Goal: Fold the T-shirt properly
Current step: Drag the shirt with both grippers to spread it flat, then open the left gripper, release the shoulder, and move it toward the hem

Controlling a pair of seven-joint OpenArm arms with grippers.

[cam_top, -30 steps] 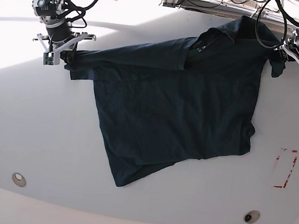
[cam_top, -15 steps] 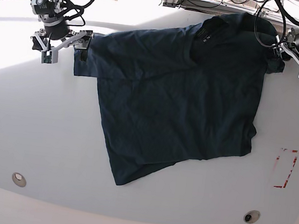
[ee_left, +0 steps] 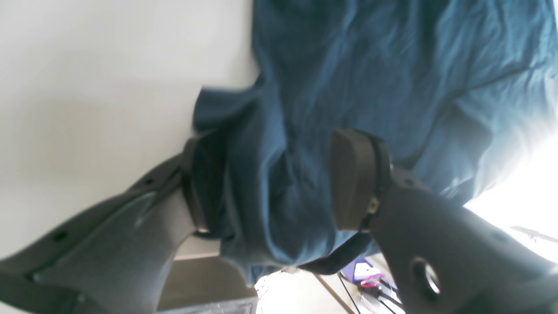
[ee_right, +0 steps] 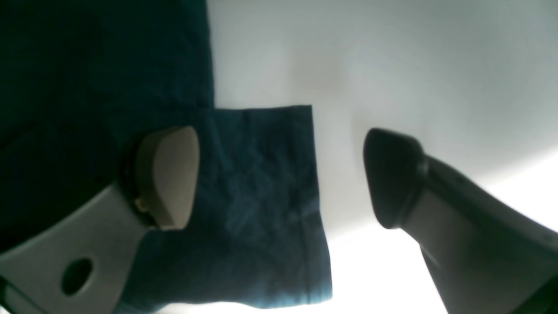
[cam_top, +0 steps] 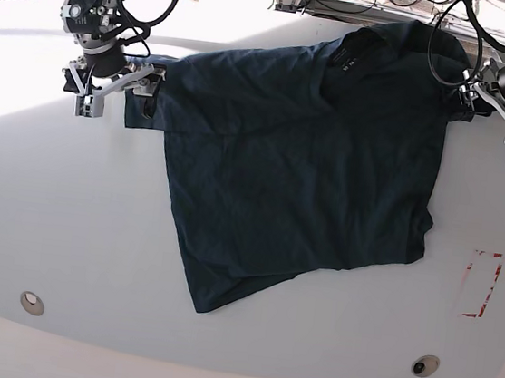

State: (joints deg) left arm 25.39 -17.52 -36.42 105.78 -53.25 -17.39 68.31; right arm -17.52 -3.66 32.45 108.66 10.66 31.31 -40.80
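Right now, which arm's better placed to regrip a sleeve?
Probably left: the left pincer has sleeve cloth of the T-shirt bunched between its pads. The right pincer stands open above its flat sleeve.

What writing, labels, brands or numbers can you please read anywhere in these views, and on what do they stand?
None can be read.
Small pale printed label inside the neck of the dark navy-blue cloth T-shirt: too small to read.
Red rectangular outline on the white table: a marking, no letters visible.
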